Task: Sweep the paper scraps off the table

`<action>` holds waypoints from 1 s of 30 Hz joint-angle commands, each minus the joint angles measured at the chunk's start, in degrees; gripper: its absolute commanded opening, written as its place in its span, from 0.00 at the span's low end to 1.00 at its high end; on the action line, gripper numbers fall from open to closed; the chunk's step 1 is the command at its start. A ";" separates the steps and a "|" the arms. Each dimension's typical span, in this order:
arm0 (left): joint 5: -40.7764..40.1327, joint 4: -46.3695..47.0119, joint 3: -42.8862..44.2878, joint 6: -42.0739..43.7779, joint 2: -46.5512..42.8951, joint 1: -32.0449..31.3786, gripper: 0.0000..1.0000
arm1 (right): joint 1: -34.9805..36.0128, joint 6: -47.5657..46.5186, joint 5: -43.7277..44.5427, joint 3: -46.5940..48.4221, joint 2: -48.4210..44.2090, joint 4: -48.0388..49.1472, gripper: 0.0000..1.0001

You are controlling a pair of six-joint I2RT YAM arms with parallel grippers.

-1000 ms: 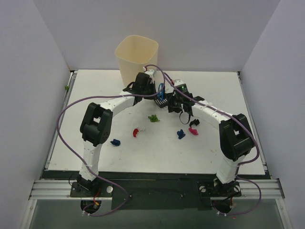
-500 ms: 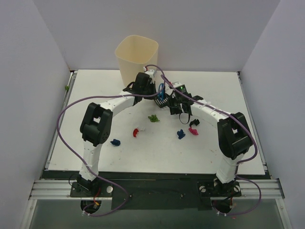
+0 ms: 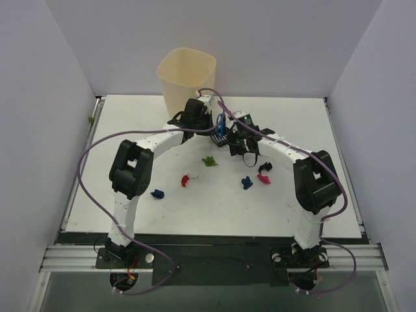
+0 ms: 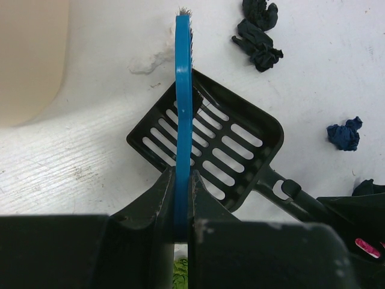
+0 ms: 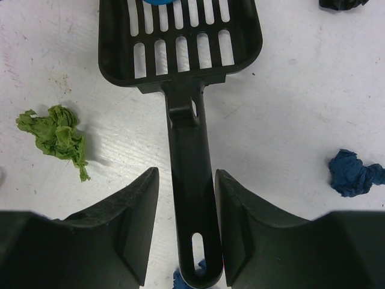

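My left gripper (image 4: 182, 180) is shut on the blue brush (image 4: 183, 90), which it holds on edge over the black slotted scoop (image 4: 210, 150). The scoop lies flat on the table (image 3: 130, 123) near the bin. My right gripper (image 5: 186, 173) is open, its fingers on either side of the scoop's handle (image 5: 191, 198). White table shows in the gap at the left finger; the right finger is almost touching. Paper scraps lie around: green (image 5: 57, 135), blue (image 5: 355, 173), black (image 4: 258, 36), blue (image 3: 156, 194), red (image 3: 186, 179) and magenta (image 3: 263, 177).
The cream bin (image 3: 186, 78) stands at the back of the table, just behind the left gripper. Pale walls enclose the table on three sides. Purple cables loop over both arms.
The right arm has crept a little left toward the scoop, and its jaws have narrowed round the handle. The left arm and brush have not moved.
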 commanded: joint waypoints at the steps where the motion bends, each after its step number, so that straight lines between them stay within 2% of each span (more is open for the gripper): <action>1: 0.94 -1.50 2.23 0.88 0.22 -0.19 0.00 | 0.46 -1.23 -0.55 2.99 0.62 -1.53 0.37; 3: 0.94 -1.59 2.23 0.88 0.22 -0.19 0.00 | 0.46 -1.14 -0.73 3.08 0.62 -1.44 0.32; 5: 1.03 -1.59 2.23 0.97 0.14 -0.19 0.00 | 0.46 -1.14 -1.34 3.25 0.70 -1.35 0.20; 7: 1.29 -1.85 2.41 0.88 0.22 -0.10 0.00 | 0.46 -0.62 -1.35 3.69 0.88 -1.70 0.01; 11: 4.63 -5.00 4.69 0.96 -0.92 0.07 0.00 | 0.46 0.61 -1.79 2.99 -0.35 -2.15 0.00; 17: 3.58 -6.51 5.31 1.32 -8.90 -0.02 0.00 | 0.64 3.52 -1.87 -1.75 -7.10 -1.70 0.00; 21: 2.09 -6.25 5.31 1.49 -11.02 -0.02 0.00 | 0.73 5.45 -0.30 -4.39 -11.67 -3.72 0.00; 26: 0.95 -3.18 6.80 1.76 -8.57 -0.02 0.00 | 0.64 7.47 2.51 -9.22 -18.44 -6.01 0.00; 30: -1.42 1.22 8.73 3.77 -4.18 -0.72 0.00 | 0.38 9.49 9.72 -11.68 -24.42 -9.35 0.00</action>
